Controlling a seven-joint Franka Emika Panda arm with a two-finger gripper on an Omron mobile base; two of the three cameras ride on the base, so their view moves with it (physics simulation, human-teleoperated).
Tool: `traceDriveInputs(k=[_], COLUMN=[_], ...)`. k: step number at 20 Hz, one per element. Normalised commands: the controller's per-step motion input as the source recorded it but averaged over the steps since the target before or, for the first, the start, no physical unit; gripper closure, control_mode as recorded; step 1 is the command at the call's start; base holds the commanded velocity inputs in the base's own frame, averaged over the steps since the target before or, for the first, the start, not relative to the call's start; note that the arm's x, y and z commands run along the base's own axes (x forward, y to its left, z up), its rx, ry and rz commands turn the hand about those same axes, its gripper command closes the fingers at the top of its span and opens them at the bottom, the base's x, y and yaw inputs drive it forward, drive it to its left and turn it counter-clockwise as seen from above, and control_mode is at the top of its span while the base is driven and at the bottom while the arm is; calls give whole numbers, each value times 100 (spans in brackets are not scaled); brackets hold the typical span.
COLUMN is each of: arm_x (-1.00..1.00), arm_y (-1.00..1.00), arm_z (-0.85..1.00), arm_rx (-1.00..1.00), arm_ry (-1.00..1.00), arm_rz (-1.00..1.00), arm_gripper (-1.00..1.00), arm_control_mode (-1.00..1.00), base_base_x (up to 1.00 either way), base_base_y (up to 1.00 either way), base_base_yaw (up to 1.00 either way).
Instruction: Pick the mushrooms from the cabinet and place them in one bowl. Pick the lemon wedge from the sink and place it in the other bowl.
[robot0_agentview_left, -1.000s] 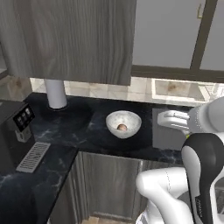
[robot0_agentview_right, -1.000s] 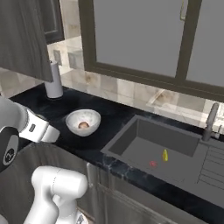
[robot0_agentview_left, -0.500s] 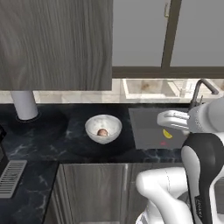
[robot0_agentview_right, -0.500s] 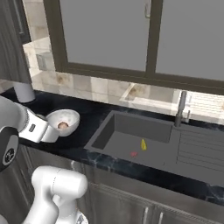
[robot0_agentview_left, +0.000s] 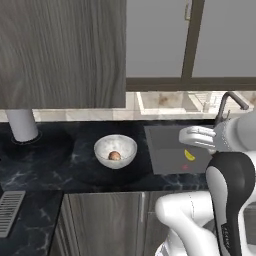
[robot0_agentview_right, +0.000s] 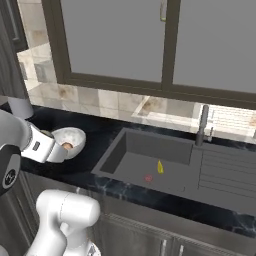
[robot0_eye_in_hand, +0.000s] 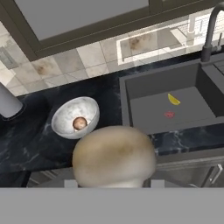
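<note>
Sink (robot0_eye_in_hand: 144, 109); lemon wedge (robot0_eye_in_hand: 173, 99) long axis diagonal

Black marbled countertop (robot0_agentview_left: 60, 165): runs across the middle of the left base view, continuing down the lower left.

Pale grey cylinder (robot0_agentview_left: 22, 125): upright on the counter, left edge of the left base view, below the wall unit.

Ribbed metal grille (robot0_agentview_left: 9, 212): the coffee machine's drip tray, flat on the counter, lower left corner of the left base view.

Frosted glass panes in dark frames (robot0_agentview_right: 145, 42): across the top of the right base view.

Beige stone tile backsplash (robot0_agentview_right: 90, 97): band below the panes.

Small red item (robot0_agentview_right: 148, 178): on the basin floor, centre of the right base view; kind unclear.

Grey base cupboard doors (robot0_agentview_left: 105, 222): below the counter, lower centre of the left base view.
</note>
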Motion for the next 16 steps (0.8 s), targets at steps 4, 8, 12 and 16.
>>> traceDriveInputs(k=[4, 8, 12, 16], arm_x=[0, 0, 0, 0], arm_y=[0, 0, 0, 0], arm_z=[0, 0, 0, 0], arm_rx=[0, 0, 0, 0], arm_ry=[0, 0, 0, 0], arm_rz=[0, 0, 0, 0], arm_gripper=[100, 100, 100, 100], arm_control_mode=[100, 100, 100, 100], base_base_x=[21, 27, 32, 27], base_base_y=[-14, -20, -22, -4], base_base_yaw=[0, 2, 3, 2])
